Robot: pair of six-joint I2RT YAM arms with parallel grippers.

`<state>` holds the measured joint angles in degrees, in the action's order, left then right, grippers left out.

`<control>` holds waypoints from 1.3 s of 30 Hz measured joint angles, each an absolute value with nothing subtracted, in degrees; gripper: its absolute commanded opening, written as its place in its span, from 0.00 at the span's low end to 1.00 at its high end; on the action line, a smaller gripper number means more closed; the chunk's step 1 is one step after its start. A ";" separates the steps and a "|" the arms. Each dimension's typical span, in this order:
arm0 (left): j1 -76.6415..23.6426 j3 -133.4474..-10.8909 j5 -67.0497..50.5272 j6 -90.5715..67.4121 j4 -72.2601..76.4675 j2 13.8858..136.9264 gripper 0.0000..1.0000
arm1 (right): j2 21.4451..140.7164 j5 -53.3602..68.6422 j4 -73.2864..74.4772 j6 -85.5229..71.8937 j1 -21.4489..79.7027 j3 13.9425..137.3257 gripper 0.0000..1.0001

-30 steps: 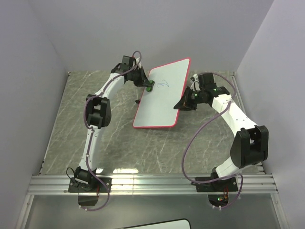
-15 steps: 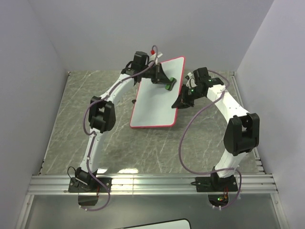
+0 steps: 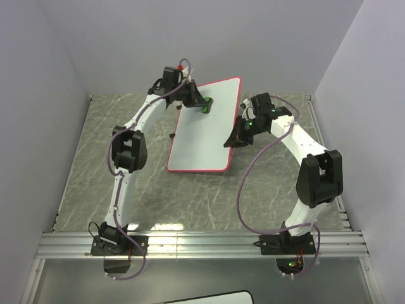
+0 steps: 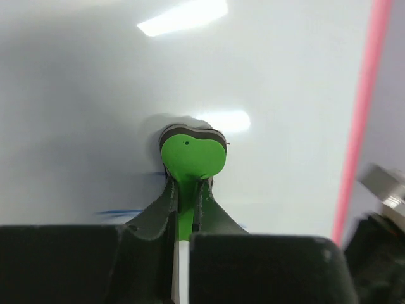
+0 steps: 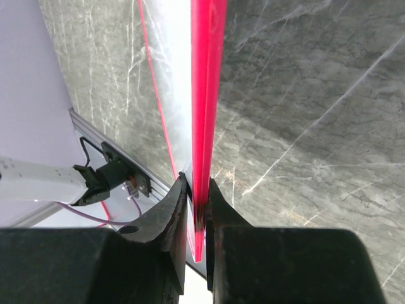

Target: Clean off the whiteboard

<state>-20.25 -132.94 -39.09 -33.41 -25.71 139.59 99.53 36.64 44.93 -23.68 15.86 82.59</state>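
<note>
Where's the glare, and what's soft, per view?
Left wrist: two bright reflections on the whiteboard, one just above the green eraser; the left gripper near the lens is dark and soft. Right wrist: board face blown out white beside its red rim; marble table sharp. Top external: even light, no glare on the board.

Grey marble-patterned tabletop (image 3: 95,164) with pale veins, closed in on three sides by plain lavender-white walls (image 3: 38,95). A ribbed aluminium rail (image 3: 202,244) runs along its near edge. Toward the far side I pick out a small green eraser (image 3: 206,104); the left wrist view gives me a rounded, lobed green body with a thin dark layer behind it. Below the rail lies a glossy grey shelf (image 3: 76,278), where I see only the top edge of a white rounded shape with a dark rim (image 3: 212,297), cut off by the frame.
</note>
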 measured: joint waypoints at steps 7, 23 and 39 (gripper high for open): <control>-13.63 -134.19 -29.04 -29.89 -31.57 143.41 0.00 | 99.07 36.51 43.97 -23.81 16.03 82.08 0.00; -25.34 -133.38 -40.86 -24.45 -28.58 137.40 0.00 | 99.20 35.92 45.41 -24.56 16.34 82.37 0.00; -22.04 -138.93 -25.15 -26.70 -32.45 142.06 0.00 | 98.43 34.83 45.01 -23.29 16.38 79.85 0.00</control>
<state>-22.04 -138.93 -25.15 -26.70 -32.45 142.06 98.43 34.83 45.01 -23.29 16.38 79.85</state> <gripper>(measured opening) 0.070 0.196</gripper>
